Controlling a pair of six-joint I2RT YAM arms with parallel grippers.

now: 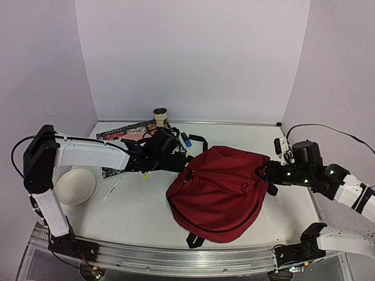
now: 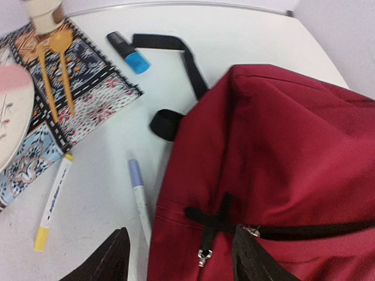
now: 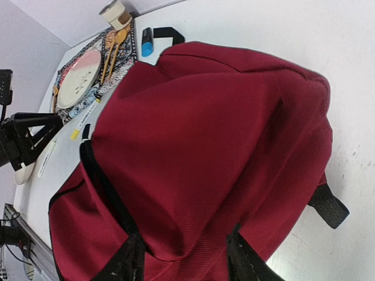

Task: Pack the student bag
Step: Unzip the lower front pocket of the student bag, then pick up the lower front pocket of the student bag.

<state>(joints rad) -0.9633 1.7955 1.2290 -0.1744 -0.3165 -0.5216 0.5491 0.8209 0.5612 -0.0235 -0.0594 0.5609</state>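
Note:
The student bag is a big dark-red backpack lying flat in the middle of the table, its black zipper running around the near edge. My left gripper is at the bag's left edge. In the left wrist view it stands open, with red fabric and a metal zipper pull between the fingers. My right gripper is at the bag's right side. Seen from the right wrist it is open, astride a raised fold of the bag.
A patterned mat at the back left carries a pink plate, yellow cutlery and a cup. A purple-capped pen, a yellow-capped marker and a blue-capped stick lie nearby. A white bowl sits far left.

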